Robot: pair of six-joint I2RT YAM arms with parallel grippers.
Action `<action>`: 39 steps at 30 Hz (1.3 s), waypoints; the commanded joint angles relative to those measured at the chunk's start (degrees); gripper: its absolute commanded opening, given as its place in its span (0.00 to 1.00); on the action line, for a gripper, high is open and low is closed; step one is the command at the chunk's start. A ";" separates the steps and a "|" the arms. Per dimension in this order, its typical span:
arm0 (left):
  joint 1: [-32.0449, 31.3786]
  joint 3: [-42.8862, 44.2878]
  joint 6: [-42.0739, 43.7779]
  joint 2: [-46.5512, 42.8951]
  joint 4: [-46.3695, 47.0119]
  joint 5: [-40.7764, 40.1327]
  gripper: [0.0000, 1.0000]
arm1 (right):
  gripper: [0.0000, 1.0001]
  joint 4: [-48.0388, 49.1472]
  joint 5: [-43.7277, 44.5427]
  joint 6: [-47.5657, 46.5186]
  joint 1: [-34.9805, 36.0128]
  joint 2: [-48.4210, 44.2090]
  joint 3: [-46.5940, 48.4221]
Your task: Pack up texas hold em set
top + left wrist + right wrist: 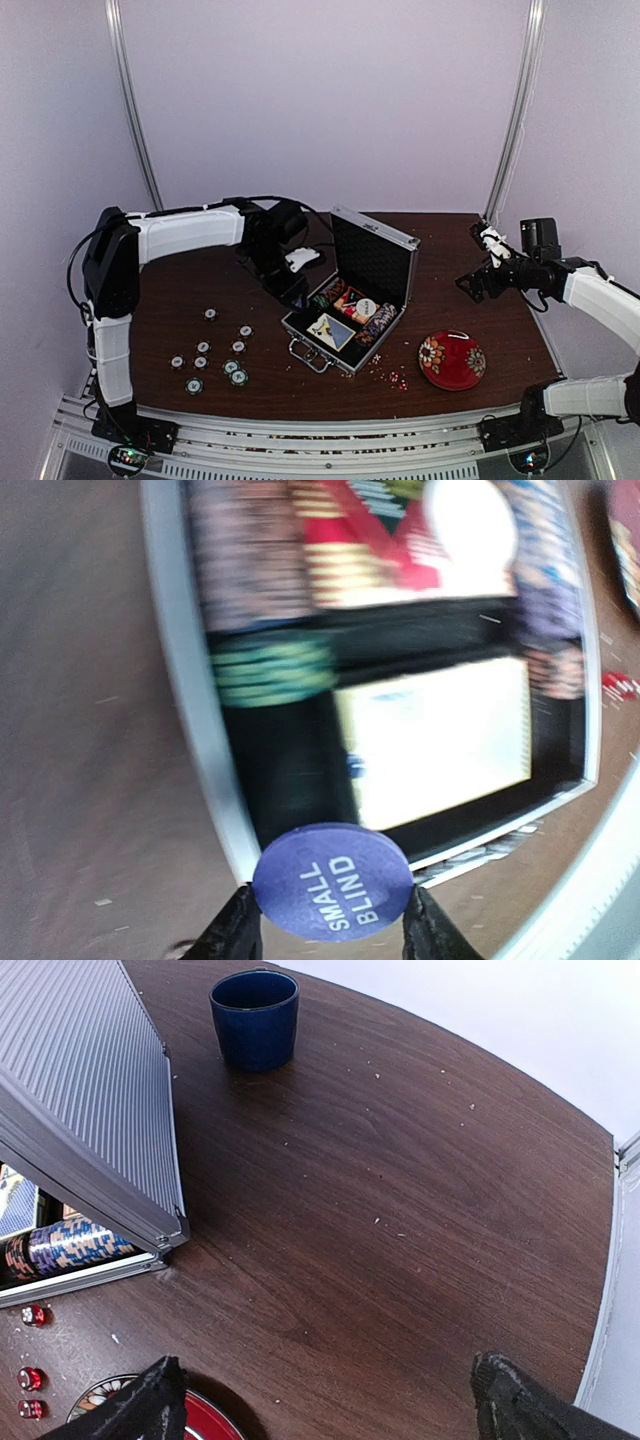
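Over the briefcase (186, 730) rim, the left end effector (332, 932) clamps a blue disc (332, 882), probably bound for the top of the card deck; the right end effector (325, 1400) gapes.

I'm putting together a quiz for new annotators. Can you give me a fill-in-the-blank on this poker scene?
1. The left gripper is shut on a disc printed SMALL ____.
2. The case on the table stands ____.
3. The right gripper is open and holds ____.
4. The mug behind the case is dark ____.
Missing words: BLIND; open; nothing; blue.
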 commanded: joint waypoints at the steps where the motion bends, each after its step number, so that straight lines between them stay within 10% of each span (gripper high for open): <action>1: -3.25 1.32 -0.77 2.06 1.03 4.40 0.41 | 1.00 0.50 -0.99 -0.14 0.38 0.29 -0.48; 26: -7.56 3.29 -4.36 7.35 5.74 3.32 0.58 | 1.00 0.47 -0.43 -0.69 0.48 0.01 -0.78; 39: -3.61 -6.62 0.41 -11.60 11.57 -7.93 0.62 | 1.00 -11.76 -14.96 -0.13 1.61 2.77 17.87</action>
